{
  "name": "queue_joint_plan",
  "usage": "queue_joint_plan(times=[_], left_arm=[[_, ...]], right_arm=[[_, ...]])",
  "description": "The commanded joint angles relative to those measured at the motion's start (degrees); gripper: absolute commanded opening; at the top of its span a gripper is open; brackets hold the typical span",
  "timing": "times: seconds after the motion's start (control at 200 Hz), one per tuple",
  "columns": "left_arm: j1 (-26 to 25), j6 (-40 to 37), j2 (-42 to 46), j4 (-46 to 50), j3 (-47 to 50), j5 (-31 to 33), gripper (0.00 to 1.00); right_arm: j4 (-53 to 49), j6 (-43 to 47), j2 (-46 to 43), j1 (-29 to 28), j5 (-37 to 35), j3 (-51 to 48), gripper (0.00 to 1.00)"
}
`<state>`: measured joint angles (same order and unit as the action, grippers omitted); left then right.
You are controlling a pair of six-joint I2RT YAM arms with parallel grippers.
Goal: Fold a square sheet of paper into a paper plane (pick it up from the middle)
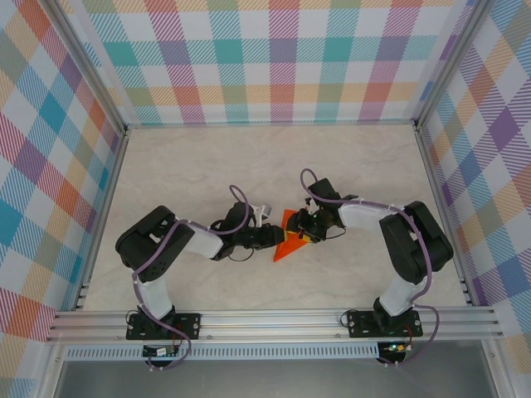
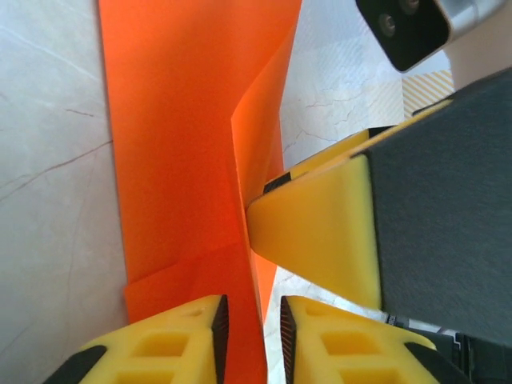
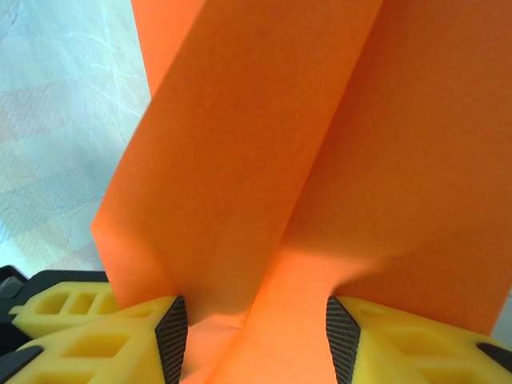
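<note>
- The orange paper [image 1: 285, 246] lies at the middle of the marble-patterned table [image 1: 207, 166], between the two grippers, creased into a narrow wedge with its point toward the near edge.
- In the left wrist view, part of it lies flat on the table while one flap stands up along a sharp crease; a second fold line crosses the flat part near the fingers.
- In the right wrist view, two plain, bright orange panels meet in a shallow valley.
- The left arm reaches in from the left, bent low at the elbow. The left gripper [image 1: 270, 238] is at the paper's left edge, its jaws parted by a narrow slit. The raised crease stands in that slit with a sliver of table showing beside it.
- The right arm reaches in from the right. The right gripper [image 1: 308, 231] sits over the paper's upper right part with its jaws partly spread, the paper spanning the gap between them.
- One yellow fingertip [image 2: 320, 232] of the right gripper touches the upright flap from the side.
</note>
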<state>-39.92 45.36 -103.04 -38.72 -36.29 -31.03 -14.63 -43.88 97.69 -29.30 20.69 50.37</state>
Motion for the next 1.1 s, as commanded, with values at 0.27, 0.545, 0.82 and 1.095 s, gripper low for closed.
queue_joint_plan(times=[0.27, 0.545, 0.82, 1.095], left_arm=[[0.65, -2.95, 14.03, 10.99, 2.17, 3.16, 0.22], [-1.37, -1.33, 10.49, 8.0, 0.0, -0.15, 0.14], [-1.91, -1.08, 6.82, 7.11, -1.8, -0.94, 0.11], [-2.05, -1.26, 4.11, 7.93, -2.98, -0.85, 0.08]], right_arm=[[-3.68, -0.68, 1.45, 0.12, -3.4, 0.82, 0.52], [-5.01, -1.76, 2.9, 0.12, -4.0, 1.57, 0.54], [-6.1, -1.74, 3.63, 0.11, -4.16, 2.18, 0.59], [-8.12, -1.52, 4.48, 0.12, -5.36, 3.02, 0.59]])
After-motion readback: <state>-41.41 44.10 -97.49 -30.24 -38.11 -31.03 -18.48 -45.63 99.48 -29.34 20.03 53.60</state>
